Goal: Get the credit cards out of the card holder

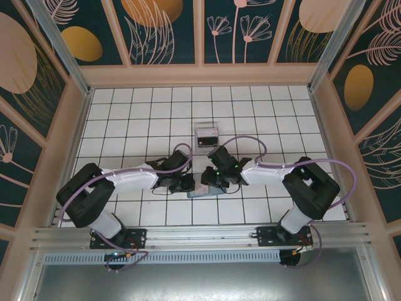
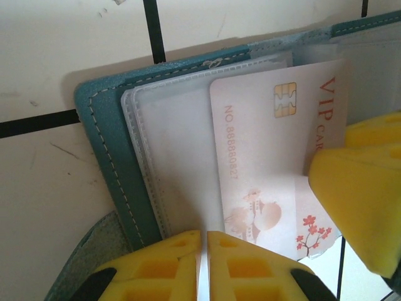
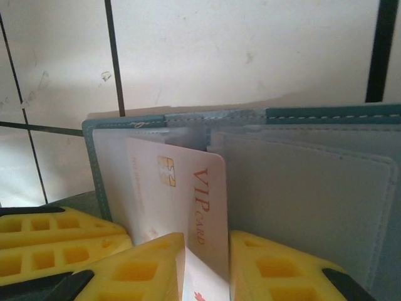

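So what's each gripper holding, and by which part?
Right gripper: VIP card, by the edge nearest its camera. Left gripper: card holder, by its clear sleeve.

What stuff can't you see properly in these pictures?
- Top view: the card holder is tiny and mostly under the left gripper and right gripper.
- Left wrist view: the VIP card lettering is partly covered by a right gripper finger.
- Right wrist view: the card's bottom sits behind yellow fingers, so a real grip cannot be told.
- Any other cards: hidden by frosted sleeves.
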Controlling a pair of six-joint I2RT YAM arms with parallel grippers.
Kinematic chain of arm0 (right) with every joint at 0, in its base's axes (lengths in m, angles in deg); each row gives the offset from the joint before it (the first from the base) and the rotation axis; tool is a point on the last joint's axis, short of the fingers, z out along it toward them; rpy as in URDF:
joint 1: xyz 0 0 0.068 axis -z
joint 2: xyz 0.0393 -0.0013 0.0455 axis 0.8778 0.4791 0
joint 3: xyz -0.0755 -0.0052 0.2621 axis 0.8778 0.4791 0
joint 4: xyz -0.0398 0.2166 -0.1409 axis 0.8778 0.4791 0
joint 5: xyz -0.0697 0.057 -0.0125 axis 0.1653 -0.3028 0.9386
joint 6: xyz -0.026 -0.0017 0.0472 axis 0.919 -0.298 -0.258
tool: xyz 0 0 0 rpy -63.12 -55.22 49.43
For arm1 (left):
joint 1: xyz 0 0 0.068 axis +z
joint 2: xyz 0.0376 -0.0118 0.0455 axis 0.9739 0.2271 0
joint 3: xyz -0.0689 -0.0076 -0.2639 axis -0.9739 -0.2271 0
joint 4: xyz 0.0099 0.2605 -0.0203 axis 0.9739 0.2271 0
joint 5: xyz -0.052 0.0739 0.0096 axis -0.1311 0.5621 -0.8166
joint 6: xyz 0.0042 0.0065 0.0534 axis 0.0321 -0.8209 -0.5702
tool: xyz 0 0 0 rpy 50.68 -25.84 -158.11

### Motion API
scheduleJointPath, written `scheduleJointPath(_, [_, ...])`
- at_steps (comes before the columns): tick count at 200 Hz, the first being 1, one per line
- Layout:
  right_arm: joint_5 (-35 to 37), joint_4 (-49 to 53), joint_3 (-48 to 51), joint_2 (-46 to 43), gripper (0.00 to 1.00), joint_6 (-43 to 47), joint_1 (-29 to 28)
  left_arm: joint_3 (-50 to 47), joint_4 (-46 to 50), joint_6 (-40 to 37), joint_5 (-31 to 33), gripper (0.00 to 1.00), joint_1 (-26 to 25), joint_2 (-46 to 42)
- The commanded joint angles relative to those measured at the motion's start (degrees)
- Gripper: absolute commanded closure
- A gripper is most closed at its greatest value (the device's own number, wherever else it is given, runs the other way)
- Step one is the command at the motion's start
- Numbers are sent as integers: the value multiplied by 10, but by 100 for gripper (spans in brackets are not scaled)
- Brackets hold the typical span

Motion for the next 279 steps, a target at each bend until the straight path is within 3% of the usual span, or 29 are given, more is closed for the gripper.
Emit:
scheduleJointPath(1, [-24, -17, 11, 12, 73, 8, 5, 8, 26, -9, 15, 87, -2, 12])
scheduleJointPath(80, [-12, -16, 24, -13, 88, 2, 11, 7, 28, -8, 17, 87, -2, 10])
scheduleJointPath(206, [40, 75, 55, -105, 90, 31, 58, 6, 51, -27, 37, 85, -2, 4])
scheduleJointPath(241, [52, 105, 53, -114, 100, 44, 61, 5, 60, -33, 47, 85, -2, 0])
scheduleJointPath(279, [71, 130, 45, -110, 100, 51, 61, 3, 62, -35, 52, 85, -1, -4])
